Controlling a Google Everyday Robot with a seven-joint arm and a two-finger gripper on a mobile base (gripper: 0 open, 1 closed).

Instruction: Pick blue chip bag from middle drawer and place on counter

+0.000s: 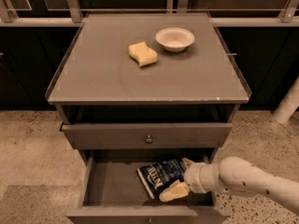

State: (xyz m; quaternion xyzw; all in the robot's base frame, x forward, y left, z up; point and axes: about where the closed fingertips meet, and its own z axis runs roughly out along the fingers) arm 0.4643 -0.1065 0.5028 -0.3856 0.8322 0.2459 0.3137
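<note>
At lower centre, in the middle drawer [112,186], the released end effector [181,177] straddled the right end of the blue chip bag [158,177], which stretched leftward.

The robot's off-white arm [252,178] is a smooth, rounded tube marked with a few small dark specks. It comes in from the near right. A paler, ringed collar [196,177] joins it to the two-finger tool [180,177], near and right of centre. The tool's stubby cream-yellow fingers [174,192] stand apart, with rounded tips.
</note>
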